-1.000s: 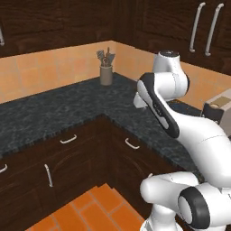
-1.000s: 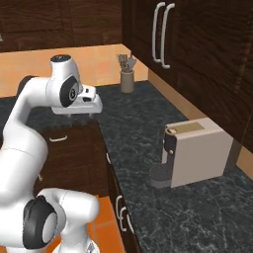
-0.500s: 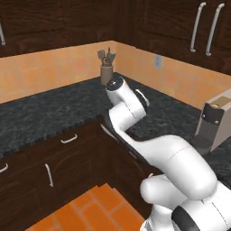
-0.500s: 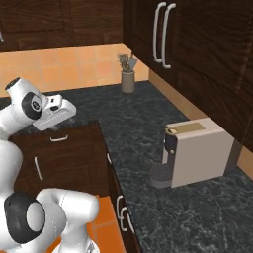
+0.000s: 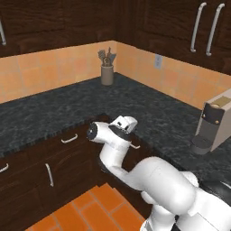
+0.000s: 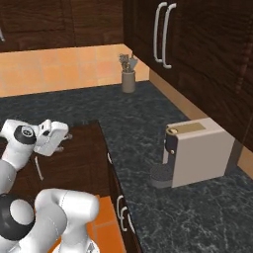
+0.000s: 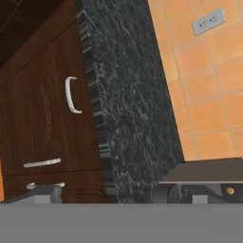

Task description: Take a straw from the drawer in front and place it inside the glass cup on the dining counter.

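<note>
My gripper [image 5: 127,125] hangs low at the inner corner of the cabinets, just under the black counter's edge; it also appears as gripper [image 6: 59,140]. It is open and nothing is between the fingers. In the rolled hand view the drawer [image 7: 45,102] is a dark brown wood front with a small curved silver handle [image 7: 70,95]. It is shut and still some way from the hand. The straw is hidden. The glass cup and the dining counter are out of view.
The black speckled counter [image 5: 67,108] runs in an L above the cabinet fronts. On it stand a utensil holder [image 5: 107,72] in the far corner and a beige coffee machine [image 6: 197,150]. More cabinet handles [image 7: 42,163] sit beside the drawer. Orange floor tiles [image 5: 85,207] lie below.
The arm has swung down from above the counter to low in front of the cabinet fronts. The gripper has stayed open and empty.
</note>
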Tool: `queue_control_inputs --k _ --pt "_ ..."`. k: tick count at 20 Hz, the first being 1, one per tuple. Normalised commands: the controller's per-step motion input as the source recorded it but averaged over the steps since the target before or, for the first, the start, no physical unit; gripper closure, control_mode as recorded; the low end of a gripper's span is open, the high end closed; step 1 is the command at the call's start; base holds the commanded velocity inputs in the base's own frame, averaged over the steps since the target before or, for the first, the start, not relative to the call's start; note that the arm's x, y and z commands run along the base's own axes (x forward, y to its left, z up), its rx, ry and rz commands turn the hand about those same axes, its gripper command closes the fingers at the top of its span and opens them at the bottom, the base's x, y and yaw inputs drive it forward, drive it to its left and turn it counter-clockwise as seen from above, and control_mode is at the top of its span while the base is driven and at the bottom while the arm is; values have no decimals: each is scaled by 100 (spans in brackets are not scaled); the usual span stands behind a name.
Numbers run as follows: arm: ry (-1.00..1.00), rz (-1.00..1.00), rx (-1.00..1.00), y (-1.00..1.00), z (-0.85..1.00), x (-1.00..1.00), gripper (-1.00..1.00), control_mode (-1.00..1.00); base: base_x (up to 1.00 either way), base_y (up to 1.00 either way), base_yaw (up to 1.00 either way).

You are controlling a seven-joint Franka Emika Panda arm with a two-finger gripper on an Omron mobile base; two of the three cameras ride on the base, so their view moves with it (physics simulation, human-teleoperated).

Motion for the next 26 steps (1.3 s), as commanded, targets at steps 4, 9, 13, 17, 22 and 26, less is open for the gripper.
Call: queue_control_inputs --k 4,9,13,17,22,26 --pt "0 -2 -22 0 -67 29 -100 -100 0 0 0" --pt "0 -2 -10 -4 -54 53 -100 -100 0 0 0" --pt "0 -5 -3 -18 -39 59 -100 -100 0 0 0" --pt "1 -6 0 -24 -46 62 -100 -100 0 0 0" --pt "0 -6 -2 -23 -49 43 -100 -100 0 0 0" --pt "0 -5 -11 -20 -46 15 -100 -100 0 0 0"
